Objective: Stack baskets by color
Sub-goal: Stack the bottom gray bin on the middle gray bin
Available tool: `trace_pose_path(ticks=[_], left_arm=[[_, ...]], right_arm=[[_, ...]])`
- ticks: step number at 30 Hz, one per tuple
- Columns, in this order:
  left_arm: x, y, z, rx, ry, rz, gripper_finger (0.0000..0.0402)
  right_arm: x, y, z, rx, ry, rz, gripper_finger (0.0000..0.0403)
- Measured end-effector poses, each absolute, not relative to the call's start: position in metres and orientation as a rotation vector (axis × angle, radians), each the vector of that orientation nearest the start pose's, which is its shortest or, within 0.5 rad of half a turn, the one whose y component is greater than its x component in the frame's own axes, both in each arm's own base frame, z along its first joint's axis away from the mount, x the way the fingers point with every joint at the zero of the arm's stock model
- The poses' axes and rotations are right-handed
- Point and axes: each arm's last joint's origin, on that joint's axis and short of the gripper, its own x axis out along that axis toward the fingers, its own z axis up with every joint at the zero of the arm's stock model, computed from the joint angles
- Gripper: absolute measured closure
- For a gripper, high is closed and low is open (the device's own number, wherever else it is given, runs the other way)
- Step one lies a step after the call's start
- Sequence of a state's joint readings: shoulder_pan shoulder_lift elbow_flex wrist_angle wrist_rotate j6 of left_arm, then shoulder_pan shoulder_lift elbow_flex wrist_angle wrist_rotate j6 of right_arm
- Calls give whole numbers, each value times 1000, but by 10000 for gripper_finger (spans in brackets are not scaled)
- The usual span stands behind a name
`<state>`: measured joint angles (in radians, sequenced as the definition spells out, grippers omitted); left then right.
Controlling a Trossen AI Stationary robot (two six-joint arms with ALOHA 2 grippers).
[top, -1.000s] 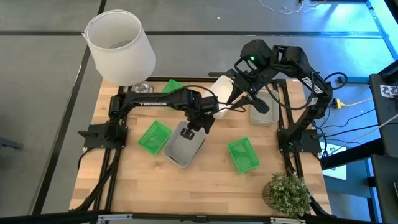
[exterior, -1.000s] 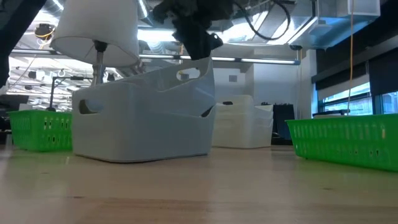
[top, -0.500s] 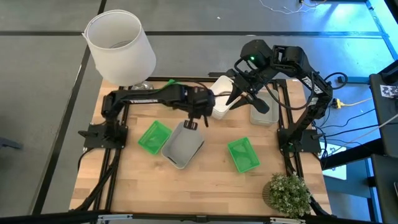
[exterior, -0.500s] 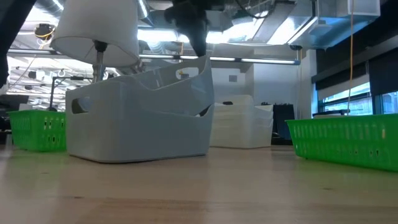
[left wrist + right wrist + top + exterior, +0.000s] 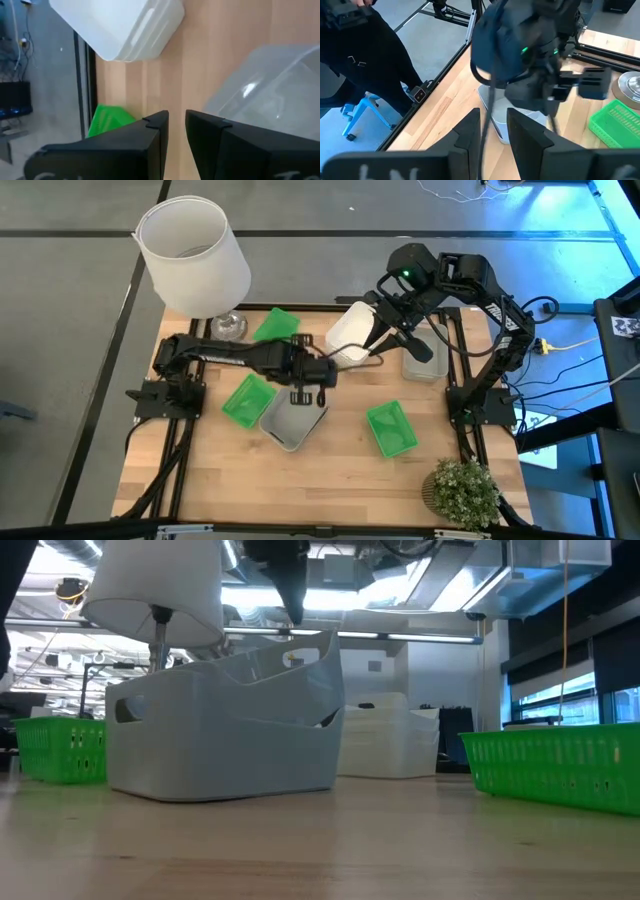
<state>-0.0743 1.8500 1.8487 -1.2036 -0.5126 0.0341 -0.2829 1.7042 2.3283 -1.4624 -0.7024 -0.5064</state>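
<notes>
Grey translucent plastic marks the landmark here: the grey stack (image 5: 293,412), two baskets nested in the middle of the tabletop (image 5: 340,480), the upper one riding tilted in the lower one rather than fully seated. The left claw (image 5: 176,127) hangs just above the far rim of that stack, its fingers parted by a narrow gap with nothing between them, so I judge the stack is released and resting on its own. The right claw (image 5: 492,132) hovers beyond the stack to the right, over the white baskets (image 5: 348,340), fingers likewise apart and empty. It looks poised to deal with the whites.

One green basket (image 5: 247,400) lies touching the stack's left side, a second (image 5: 391,428) sits well apart on its right, and a third (image 5: 275,323) lies behind it. Another grey basket (image 5: 425,362) waits farther right, under the right arm, so neither grey nor green is gathered yet.
</notes>
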Motion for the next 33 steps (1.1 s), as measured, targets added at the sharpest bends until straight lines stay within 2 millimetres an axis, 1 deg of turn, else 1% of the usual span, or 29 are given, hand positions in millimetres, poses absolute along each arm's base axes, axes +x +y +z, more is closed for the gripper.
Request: trace_pose_path(ticks=[5,8,11,16,20,24,30,33], left_arm=[[372,-33,308,426,1160,370,344],[371,-43,308,465,1142,390,344],[372,-48,304,472,1129,379,344],[377,-48,294,481,1094,377,344],[377,-46,276,487,1102,389,344],[376,-45,264,496,1109,392,344],[378,-46,263,473,1083,388,344],[379,-47,262,432,1080,351,344]], right_arm=[[271,-58,493,-62,591,597,306],[267,-57,496,-61,572,611,306],[265,-56,498,-69,559,608,306],[263,-55,502,-85,535,604,306],[263,-55,502,-85,535,604,306],[263,-55,502,-85,535,603,306],[263,-55,502,-85,536,603,306],[263,-55,502,-85,536,603,306]])
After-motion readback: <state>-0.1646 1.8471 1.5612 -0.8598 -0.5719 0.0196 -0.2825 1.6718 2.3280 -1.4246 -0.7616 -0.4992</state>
